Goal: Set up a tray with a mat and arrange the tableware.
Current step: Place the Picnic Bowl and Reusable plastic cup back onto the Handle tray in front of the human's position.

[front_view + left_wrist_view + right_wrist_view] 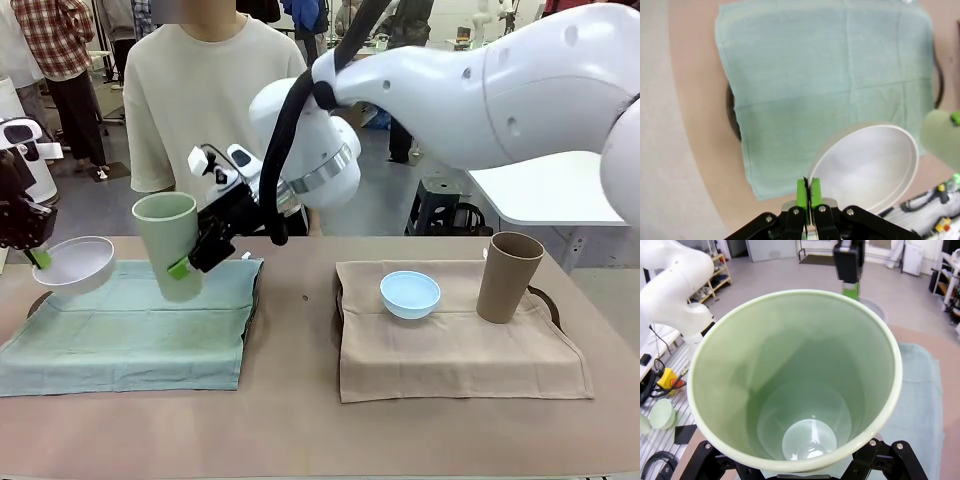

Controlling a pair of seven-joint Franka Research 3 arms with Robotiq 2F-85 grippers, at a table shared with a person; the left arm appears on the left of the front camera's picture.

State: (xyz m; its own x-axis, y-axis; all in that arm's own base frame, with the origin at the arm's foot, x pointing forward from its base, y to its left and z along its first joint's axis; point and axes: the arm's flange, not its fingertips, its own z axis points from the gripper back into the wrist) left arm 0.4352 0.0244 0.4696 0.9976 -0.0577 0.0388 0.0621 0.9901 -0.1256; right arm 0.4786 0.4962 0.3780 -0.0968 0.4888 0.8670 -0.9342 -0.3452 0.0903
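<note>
— Brown tabletop (300, 420) is carrying two cloth mats: a pale green mat (130, 330) lying on the left, a tan mat (450, 340) lying on the right, dark tray rims peeking out from under both. What is the right arm doing?

— It is reaching across the middle, and the right gripper (195, 255) is clamping the light green tumbler (170, 245), jaws spread wide around its wall. The tumbler is hanging tilted over the far edge of the green mat, matte, smooth inside.

— And the tan-brown tumbler (508, 277)?

— It is standing upright on the tan mat's far right corner, well apart from the pale blue bowl (410, 294) sitting near that mat's middle.

— And the left side?

— The left gripper (807, 192) is pinching the rim of the white bowl (870, 167), fingers fully closed on it. The bowl is hanging tilted above the green mat's left corner, glossy and shallow.
</note>
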